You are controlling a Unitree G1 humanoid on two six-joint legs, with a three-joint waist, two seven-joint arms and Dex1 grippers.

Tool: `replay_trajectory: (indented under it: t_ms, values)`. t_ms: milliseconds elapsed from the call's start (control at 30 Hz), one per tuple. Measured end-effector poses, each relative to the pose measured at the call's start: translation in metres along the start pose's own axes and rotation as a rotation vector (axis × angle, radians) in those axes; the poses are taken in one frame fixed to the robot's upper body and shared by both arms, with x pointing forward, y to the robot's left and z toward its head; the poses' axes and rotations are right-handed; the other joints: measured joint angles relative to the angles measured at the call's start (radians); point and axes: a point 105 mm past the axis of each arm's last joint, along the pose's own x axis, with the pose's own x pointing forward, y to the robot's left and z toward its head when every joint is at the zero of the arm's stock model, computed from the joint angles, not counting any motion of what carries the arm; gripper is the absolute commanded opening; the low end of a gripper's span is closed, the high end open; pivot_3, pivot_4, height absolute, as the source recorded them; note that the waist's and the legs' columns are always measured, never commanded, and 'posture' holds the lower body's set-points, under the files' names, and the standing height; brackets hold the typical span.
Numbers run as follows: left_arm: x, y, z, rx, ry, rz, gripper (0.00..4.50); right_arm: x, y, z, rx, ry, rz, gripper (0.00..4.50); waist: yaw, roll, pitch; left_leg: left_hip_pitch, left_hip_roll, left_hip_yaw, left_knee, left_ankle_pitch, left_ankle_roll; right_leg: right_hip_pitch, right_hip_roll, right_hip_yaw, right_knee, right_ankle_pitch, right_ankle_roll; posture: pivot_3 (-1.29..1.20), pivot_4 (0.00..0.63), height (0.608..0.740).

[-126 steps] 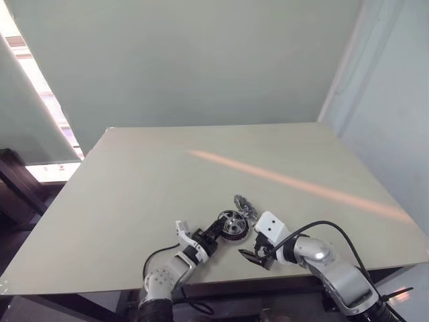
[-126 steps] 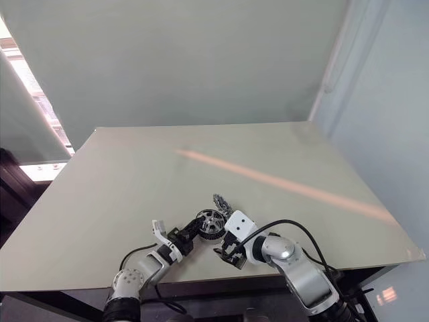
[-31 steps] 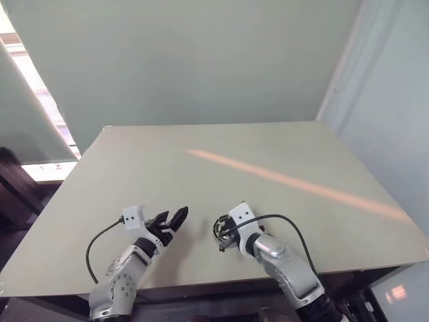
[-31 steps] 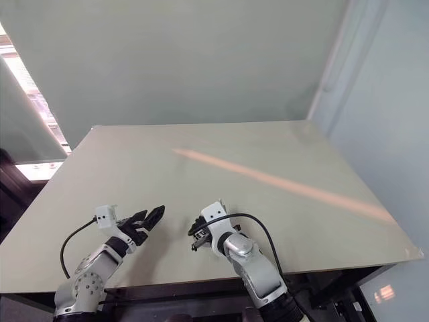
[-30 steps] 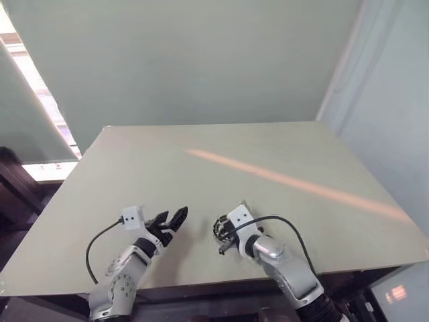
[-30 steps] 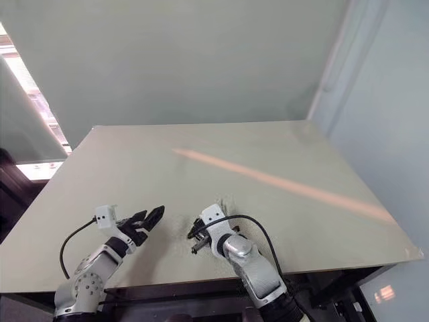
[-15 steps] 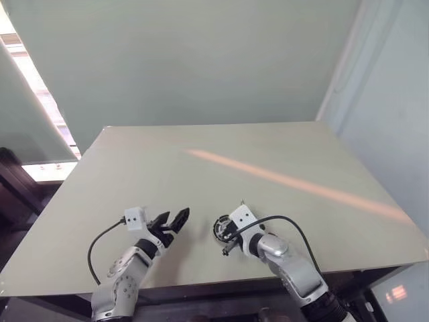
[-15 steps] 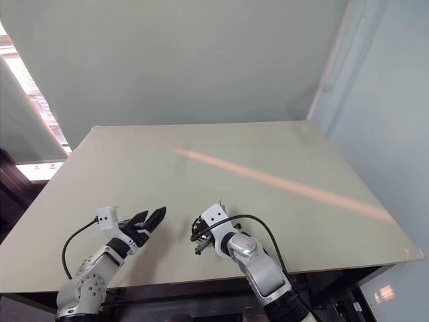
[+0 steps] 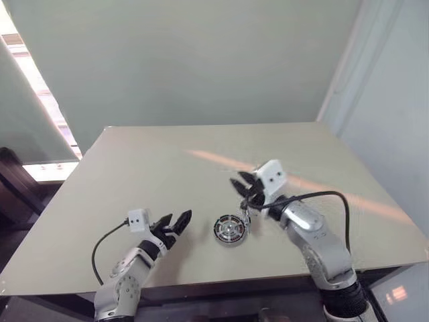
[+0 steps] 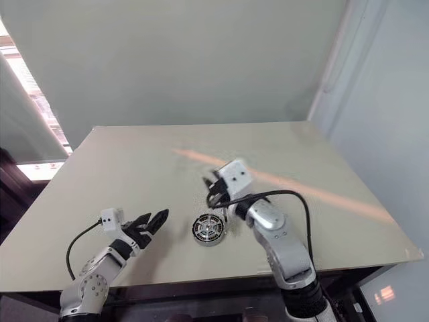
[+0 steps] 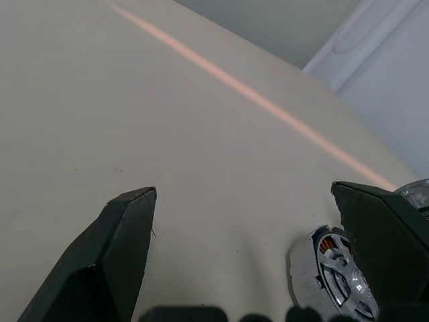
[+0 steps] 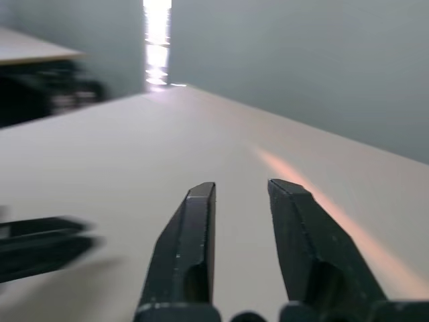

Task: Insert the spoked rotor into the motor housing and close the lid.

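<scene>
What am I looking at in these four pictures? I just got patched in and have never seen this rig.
A two-armed humanoid robot stands at a pale table. Two pictures come from its head, looking down over both arms; the other two come from a camera on each wrist, looking along that gripper's black fingers. On the table lies one round assembly: the motor housing with the lid open and the spoked rotor inside, copper windings showing through its cut-outs. The left gripper rests beside it, open and empty. The right gripper is raised above the table, fingers slightly apart, holding nothing.

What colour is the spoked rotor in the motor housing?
Silvery with dark cut-outs, the rotor shows best in the left eye view.
</scene>
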Motion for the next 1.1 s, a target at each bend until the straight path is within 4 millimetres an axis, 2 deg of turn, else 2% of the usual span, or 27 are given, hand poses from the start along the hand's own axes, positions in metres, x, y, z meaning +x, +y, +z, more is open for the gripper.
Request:
replay_trajectory:
  t_ms: [167,233,300,367,500,533,633,700,833,967,1100]
  values:
    - [0.002,-0.002,0.000,0.002,0.002,-0.010,4.50,-0.010,-0.038,-0.033,-0.129,0.172,-0.132,1.22,0.000,0.000,0.000,-0.001,0.000,0.001,-0.001,0.000,0.000,-0.001,0.000,0.001,0.000,0.000,0.000,0.00,0.000,0.740]
    - [0.002,-0.002,0.000,0.004,0.001,-0.014,4.50,-0.014,-0.043,-0.042,-0.140,0.219,-0.145,1.55,-0.001,0.000,0.000,0.000,0.000,0.000,-0.001,0.000,0.000,-0.001,0.000,0.001,0.000,0.000,0.000,0.00,0.000,0.740]
    - [0.003,-0.003,0.001,0.006,0.000,-0.017,4.50,-0.016,-0.041,-0.047,-0.128,0.232,-0.130,2.07,-0.001,0.000,0.000,0.000,0.000,0.000,-0.001,0.000,0.000,-0.001,0.001,0.001,0.000,0.000,0.000,0.00,0.000,0.740]
    - [0.003,-0.003,0.001,0.006,0.000,-0.016,4.50,-0.018,-0.035,-0.050,-0.101,0.237,-0.100,2.82,-0.001,0.000,0.000,0.000,0.000,0.000,0.000,0.000,0.000,0.000,0.000,0.001,0.000,0.000,0.000,0.00,0.000,0.740]
    - [0.003,-0.003,0.001,0.008,0.001,-0.015,4.50,-0.019,-0.028,-0.042,-0.097,0.209,-0.042,4.30,-0.001,0.000,0.000,0.000,0.000,0.001,0.001,0.000,0.000,0.001,0.000,0.001,0.000,0.000,0.000,0.00,0.000,0.740]
    - [0.003,-0.003,0.001,0.008,0.001,-0.015,4.50,-0.020,-0.028,-0.041,-0.109,0.207,-0.026,4.41,-0.001,0.000,0.000,0.000,0.000,0.000,0.001,0.000,0.000,0.001,0.000,0.001,0.000,0.000,0.000,0.00,0.000,0.740]
    - [0.002,-0.002,0.001,0.009,0.000,-0.011,4.50,-0.027,-0.024,-0.035,-0.145,0.212,0.051,4.41,0.000,0.000,0.000,0.000,0.000,0.000,0.000,0.000,0.000,0.001,0.000,0.001,0.000,0.000,0.000,0.00,0.000,0.740]
    - [0.002,-0.002,0.001,0.009,0.000,-0.010,4.50,-0.031,-0.014,-0.031,-0.162,0.210,0.126,4.41,0.000,0.000,0.000,0.000,0.000,0.000,0.000,0.000,0.000,0.001,0.000,0.000,0.000,0.000,0.000,0.00,0.000,0.740]
    - [0.003,-0.002,0.002,0.009,0.000,-0.012,4.50,-0.036,0.027,-0.030,-0.200,0.212,0.341,4.41,-0.001,0.000,0.000,0.001,0.000,0.000,0.000,0.000,0.000,0.000,0.000,0.000,0.000,0.000,0.000,0.00,0.000,0.740]
    - [0.002,-0.001,0.002,0.009,0.004,-0.009,4.50,-0.044,0.053,-0.046,-0.257,0.295,0.501,4.41,0.001,0.000,0.000,0.000,0.000,0.000,0.002,0.000,0.000,0.002,0.000,0.000,-0.001,0.000,0.000,0.00,0.000,0.740]
    - [0.003,0.000,0.002,0.009,0.008,-0.008,4.50,-0.047,0.068,-0.067,-0.333,0.383,0.595,4.41,0.000,0.000,0.000,0.001,0.000,0.000,0.002,0.000,0.000,0.002,0.000,0.000,0.000,0.000,0.000,0.00,0.000,0.740]
